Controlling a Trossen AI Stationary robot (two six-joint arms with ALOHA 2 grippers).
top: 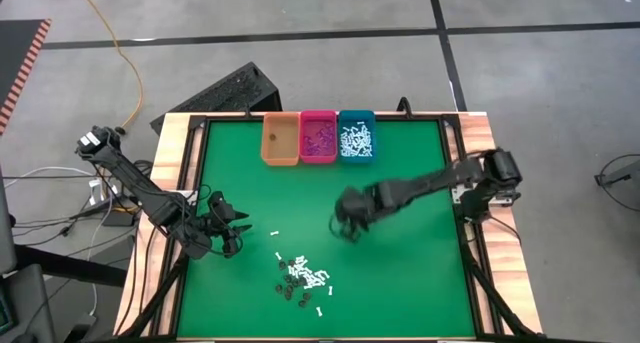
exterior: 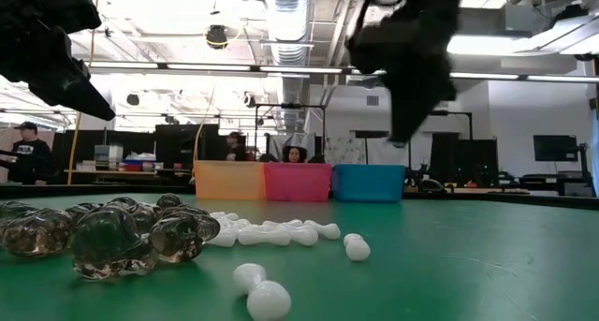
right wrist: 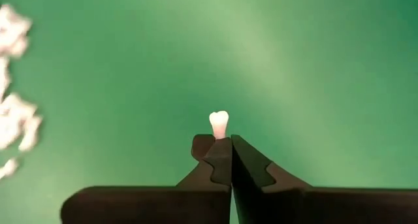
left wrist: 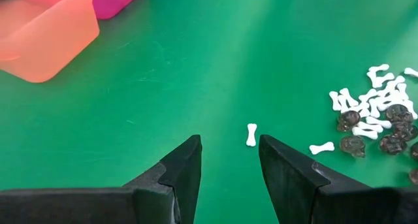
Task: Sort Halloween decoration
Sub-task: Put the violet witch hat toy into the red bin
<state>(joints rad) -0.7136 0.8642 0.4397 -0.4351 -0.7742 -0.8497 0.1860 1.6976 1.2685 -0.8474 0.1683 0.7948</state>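
At the 6 o'clock side of the green table [top: 400, 183], the remaining Halloween decoration [top: 303, 278] lies in a loose pile of white bone pieces and dark skull-shaped bits, with a few strays around it; one single white bone [left wrist: 251, 134] lies apart, just ahead of the left gripper [left wrist: 228, 160], whose fingers stand spread and hold nothing. At the 12 o'clock edge sit the orange bin [top: 281, 139], the pink bin [top: 318, 136] and the teal bin [top: 356, 136], the last already holding white pieces. The right gripper [right wrist: 223, 151], above the table centre, is pressed together on a small white bone [right wrist: 219, 124], with one knobbed end protruding past the fingertips. Handling judgement: each piece appears rigid, very light and smooth, so it may flick away or rotate if pinched off-centre. Take hold across the narrow shaft, between the knobs. The rounded glossy skulls look more slippery; grip them across the widest part.
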